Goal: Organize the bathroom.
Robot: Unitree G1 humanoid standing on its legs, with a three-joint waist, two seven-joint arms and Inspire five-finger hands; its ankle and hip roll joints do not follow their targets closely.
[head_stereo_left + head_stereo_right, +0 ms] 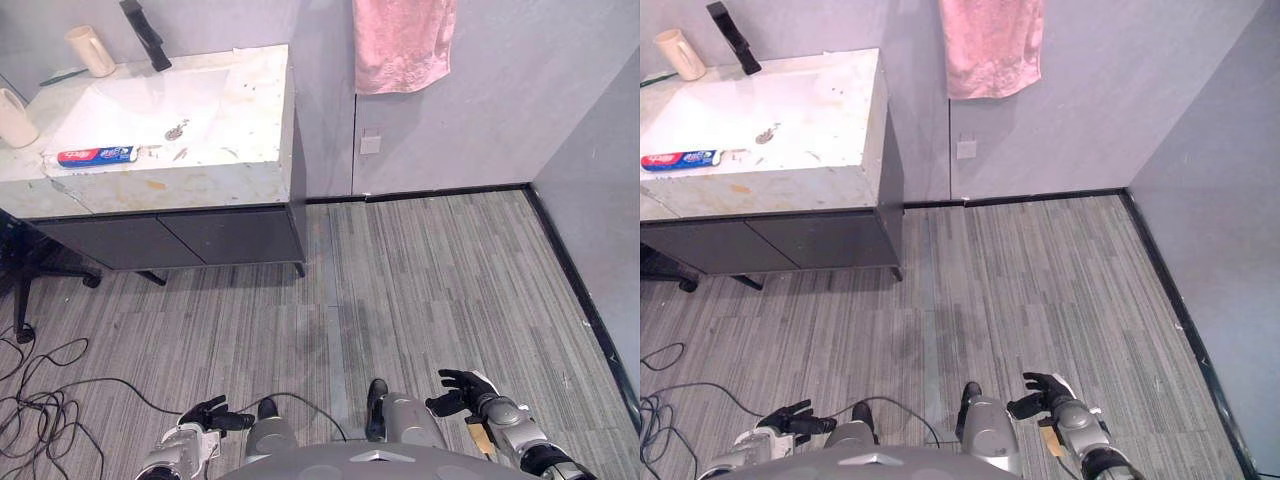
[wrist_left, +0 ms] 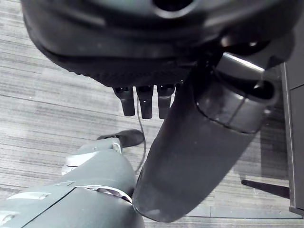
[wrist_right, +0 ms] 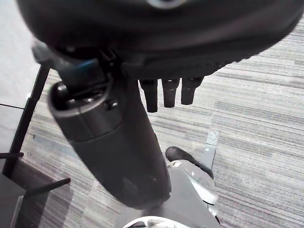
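Both hands low, empty, fingers relaxed: left hand (image 1: pixel 205 415) at 7 o'clock, right hand (image 1: pixel 462 391) at 5. Red-and-blue toothpaste tube (image 1: pixel 96 155) lies loose on white marble vanity counter (image 1: pixel 250 130), 10 o'clock, awaiting tidying, probably into beige cup (image 1: pixel 90 50).

You have a pale stone-look table (image 1: pixel 240 185) at ten o'clock, its top smooth with faint veining and a soft sheen, over matt dark cabinet doors (image 1: pixel 170 240). The sink (image 1: pixel 140 100) sunk into it looks smooth, glossy white. A black tap (image 1: pixel 145 35) at its far edge is matt. The toothpaste tube (image 1: pixel 97 155) looks like glossy plastic. The cream cup (image 1: pixel 90 50) is matt and smooth. At twelve o'clock a pink towel (image 1: pixel 403 45) hangs, soft, nubbly cloth. The floor (image 1: pixel 430 290) is grey striped carpet, matt and rough. The walls (image 1: pixel 520 90) are flat matt grey.
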